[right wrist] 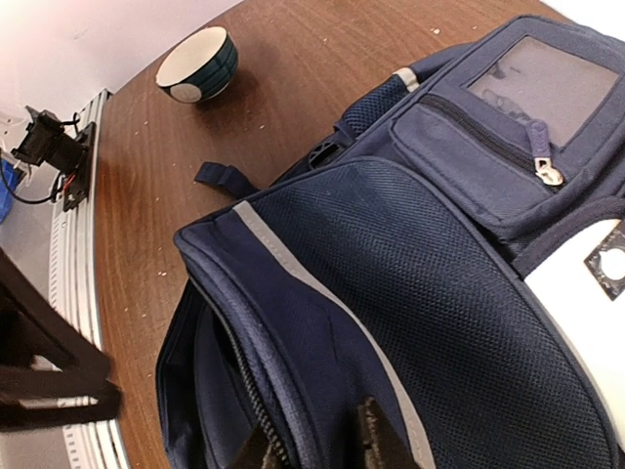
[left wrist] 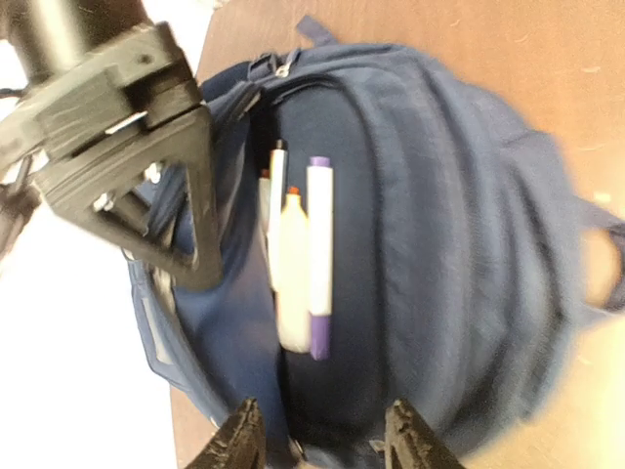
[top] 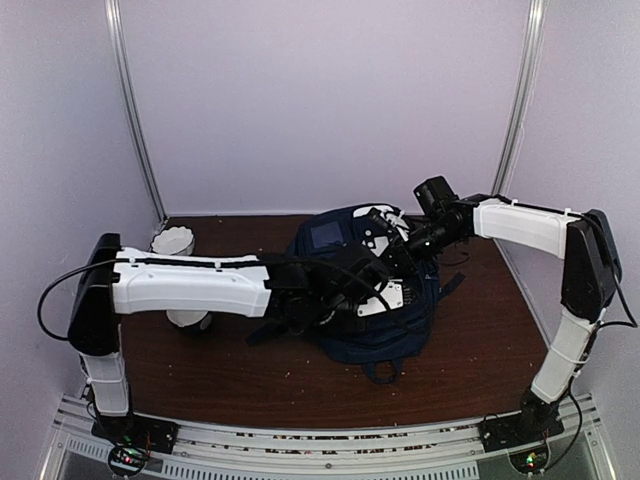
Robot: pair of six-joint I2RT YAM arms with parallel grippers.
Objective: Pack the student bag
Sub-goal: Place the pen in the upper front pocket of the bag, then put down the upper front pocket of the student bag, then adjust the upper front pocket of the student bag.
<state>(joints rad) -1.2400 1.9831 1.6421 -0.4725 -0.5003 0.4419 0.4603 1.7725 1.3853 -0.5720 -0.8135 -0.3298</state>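
Observation:
The navy student bag [top: 400,335] lies on the table with its main compartment unzipped. In its mouth, in the left wrist view, lie a white marker with purple ends [left wrist: 319,259], a white bottle with an orange tip [left wrist: 291,283] and a pen [left wrist: 277,176]. My left gripper [left wrist: 324,440] hovers over the bag [left wrist: 439,244], open, with nothing between its fingers. My right gripper [right wrist: 320,449] is at the bag's top rim [right wrist: 293,322], its fingers a little apart on either side of the zipper edge. The left wrist view also shows it [left wrist: 146,166] beside the opening.
A white and teal bowl [right wrist: 198,63] stands on the brown table [top: 250,370] left of the bag, near the back [top: 172,240]. A second pale object [top: 188,318] shows under my left arm. Side walls close in on both sides.

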